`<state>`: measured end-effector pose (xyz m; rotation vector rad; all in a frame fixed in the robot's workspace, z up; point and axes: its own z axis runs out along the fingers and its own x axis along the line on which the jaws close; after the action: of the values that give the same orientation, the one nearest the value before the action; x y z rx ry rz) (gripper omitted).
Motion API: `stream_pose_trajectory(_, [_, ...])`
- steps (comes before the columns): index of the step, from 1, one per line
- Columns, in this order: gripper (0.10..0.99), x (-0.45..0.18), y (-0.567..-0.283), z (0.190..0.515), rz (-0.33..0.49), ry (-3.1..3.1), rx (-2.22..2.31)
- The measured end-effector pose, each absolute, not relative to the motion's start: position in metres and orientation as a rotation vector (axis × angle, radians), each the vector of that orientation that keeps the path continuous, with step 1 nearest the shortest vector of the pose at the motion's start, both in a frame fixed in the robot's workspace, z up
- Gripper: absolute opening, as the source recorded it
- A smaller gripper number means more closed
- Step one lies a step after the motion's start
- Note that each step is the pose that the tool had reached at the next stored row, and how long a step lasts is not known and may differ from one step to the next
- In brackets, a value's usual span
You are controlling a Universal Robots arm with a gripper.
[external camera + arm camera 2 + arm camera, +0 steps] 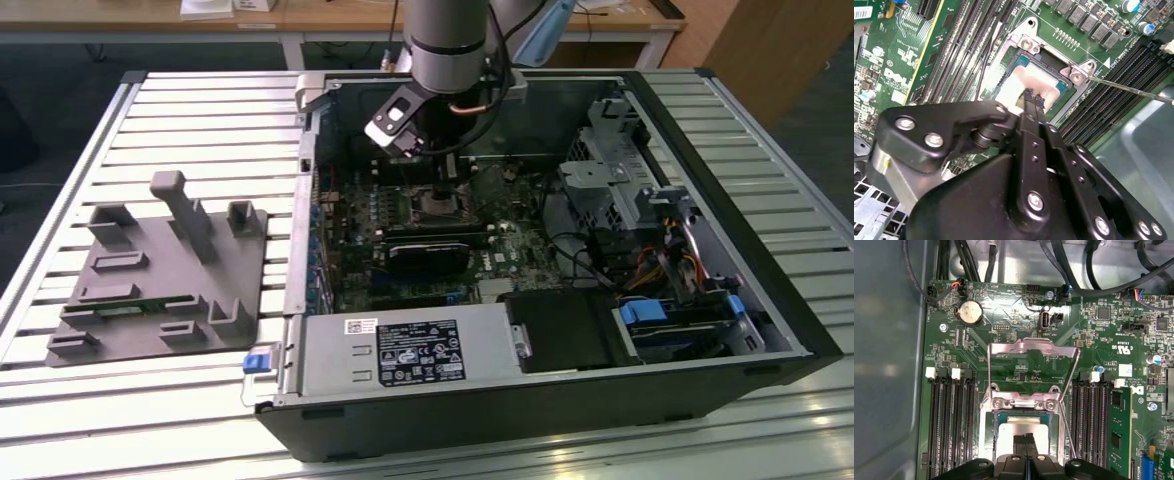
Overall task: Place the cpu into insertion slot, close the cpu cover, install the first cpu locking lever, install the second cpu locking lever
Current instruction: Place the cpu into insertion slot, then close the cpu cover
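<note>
My claw (1026, 440) hangs with its fingers pressed together, tips right over the cpu (1016, 426), which lies flat in the insertion slot (987, 432). They seem to touch its top, though I cannot be sure. The cpu cover (1004, 348) stands open just beside the slot.

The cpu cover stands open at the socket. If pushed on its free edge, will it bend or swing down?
The cpu cover probably swings rather than bends: its edge nearest the cpu looks hinged at a screwed bracket. Being a thin metal frame with a large window, it is likely light, and may flex slightly or drop shut.
</note>
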<state>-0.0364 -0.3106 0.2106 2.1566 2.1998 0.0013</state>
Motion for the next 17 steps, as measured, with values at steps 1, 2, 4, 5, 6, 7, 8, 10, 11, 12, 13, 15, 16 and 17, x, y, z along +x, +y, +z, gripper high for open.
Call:
stream_pose_trajectory(1, [0.125, -0.036, -0.311, 0.211, 0.001, 2.200, 2.157])
stream_pose_trajectory(2, [0.106, -0.036, -0.311, 0.212, 0.001, 2.200, 2.157])
stream_pose_trajectory(4, [0.106, -0.036, -0.311, 0.213, 0.001, 2.200, 2.157])
stream_pose_trajectory(5, [0.106, -0.036, -0.311, 0.213, 0.001, 2.200, 2.157])
stream_pose_trajectory(6, [0.106, -0.036, -0.311, 0.214, 0.001, 2.200, 2.157])
stream_pose_trajectory(7, [0.106, -0.036, -0.311, 0.215, 0.001, 2.200, 2.157])
stream_pose_trajectory(8, [0.106, -0.036, -0.311, 0.215, 0.001, 2.200, 2.157])
stream_pose_trajectory(10, [0.106, -0.036, -0.311, 0.217, 0.001, 2.200, 2.157])
stream_pose_trajectory(11, [0.106, -0.036, -0.311, 0.217, 0.001, 2.200, 2.157])
stream_pose_trajectory(12, [0.106, -0.036, -0.311, 0.218, 0.001, 2.200, 2.157])
stream_pose_trajectory(13, [0.106, -0.036, -0.311, 0.219, 0.001, 2.200, 2.157])
stream_pose_trajectory(15, [0.106, -0.036, -0.311, 0.221, 0.001, 2.200, 2.157])
stream_pose_trajectory(16, [0.106, -0.036, -0.311, 0.222, 0.001, 2.200, 2.157])
stream_pose_trajectory(17, [0.106, -0.036, -0.311, 0.224, 0.001, 2.200, 2.157])
